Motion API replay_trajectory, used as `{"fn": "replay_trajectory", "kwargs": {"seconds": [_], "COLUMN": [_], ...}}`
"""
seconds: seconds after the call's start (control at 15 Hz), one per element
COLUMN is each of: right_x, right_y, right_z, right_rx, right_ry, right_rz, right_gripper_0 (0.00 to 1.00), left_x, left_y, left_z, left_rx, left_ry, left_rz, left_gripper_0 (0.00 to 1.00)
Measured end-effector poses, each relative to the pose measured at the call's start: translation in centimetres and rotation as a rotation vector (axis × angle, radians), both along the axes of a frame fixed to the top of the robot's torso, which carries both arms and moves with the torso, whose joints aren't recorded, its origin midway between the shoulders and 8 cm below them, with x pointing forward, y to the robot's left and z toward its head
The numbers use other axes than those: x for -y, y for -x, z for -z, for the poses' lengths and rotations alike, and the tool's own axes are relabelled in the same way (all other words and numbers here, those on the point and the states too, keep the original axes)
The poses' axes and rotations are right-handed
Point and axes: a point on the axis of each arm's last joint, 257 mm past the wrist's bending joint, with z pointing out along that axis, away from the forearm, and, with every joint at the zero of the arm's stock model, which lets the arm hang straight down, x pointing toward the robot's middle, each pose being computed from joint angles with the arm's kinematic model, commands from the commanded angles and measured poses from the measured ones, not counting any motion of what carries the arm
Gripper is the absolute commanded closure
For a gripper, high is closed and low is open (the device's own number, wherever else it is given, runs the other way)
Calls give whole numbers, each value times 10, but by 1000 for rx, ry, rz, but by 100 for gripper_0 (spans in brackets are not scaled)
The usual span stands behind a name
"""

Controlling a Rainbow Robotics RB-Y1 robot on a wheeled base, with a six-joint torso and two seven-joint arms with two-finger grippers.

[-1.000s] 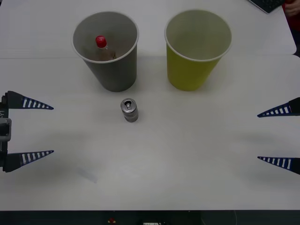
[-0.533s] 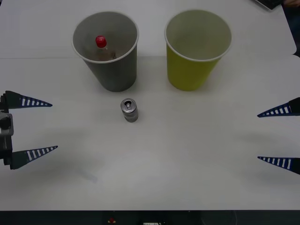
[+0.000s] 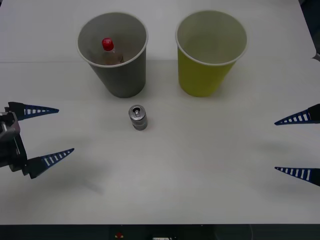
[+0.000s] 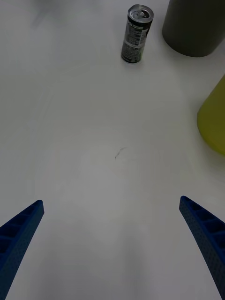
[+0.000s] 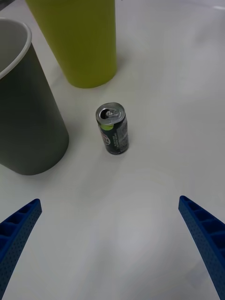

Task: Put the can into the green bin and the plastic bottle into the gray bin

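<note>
The small silver can (image 3: 138, 117) (image 5: 112, 129) (image 4: 136, 33) stands upright on the white table, just in front of the gray bin (image 3: 113, 54) (image 5: 26, 117) (image 4: 194, 26). Inside that gray bin sits the plastic bottle (image 3: 108, 50) with its red cap up. The green bin (image 3: 210, 52) (image 5: 77, 40) (image 4: 213, 119) stands to the right of it with nothing visible inside. My left gripper (image 3: 62, 132) is open at the table's left side, well apart from the can, its fingers angled toward it. My right gripper (image 3: 276, 146) hangs open at the right edge.
The white table (image 3: 200, 165) has wide free room in front of the can and between both grippers. Its front edge runs along the bottom of the front view.
My left gripper has turned and edged to the right toward the can, its lower finger swinging inward. The right gripper, the can and both bins have not moved.
</note>
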Motion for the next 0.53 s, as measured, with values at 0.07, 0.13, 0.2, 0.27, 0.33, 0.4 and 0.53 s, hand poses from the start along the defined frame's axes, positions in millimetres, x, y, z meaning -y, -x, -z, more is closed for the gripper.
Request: {"fn": "replay_trajectory", "kwargs": {"seconds": [0.07, 0.13, 0.2, 0.27, 0.33, 0.4, 0.53], "right_x": [0, 0, 0, 0, 0, 0, 0], "right_y": [0, 0, 0, 0, 0, 0, 0], "right_z": [0, 0, 0, 0, 0, 0, 0], "right_rx": [0, 0, 0, 0, 0, 0, 0], "right_ry": [0, 0, 0, 0, 0, 0, 0], "right_rz": [0, 0, 0, 0, 0, 0, 0], "right_gripper_0": [0, 0, 0, 0, 0, 0, 0], "left_x": [-1, -2, -3, -4, -4, -5, -6], "left_y": [-3, -6, -7, -9, -11, -13, -16], "left_z": [1, 3, 5, 8, 10, 11, 14], "left_rx": [-6, -19, -32, -40, -48, -55, -69], "left_ry": [23, 53, 76, 91, 103, 120, 154], "left_rz": [-22, -47, -68, -86, -101, -121, -162], "left_gripper_0": [0, 0, 0, 0, 0, 0, 0]}}
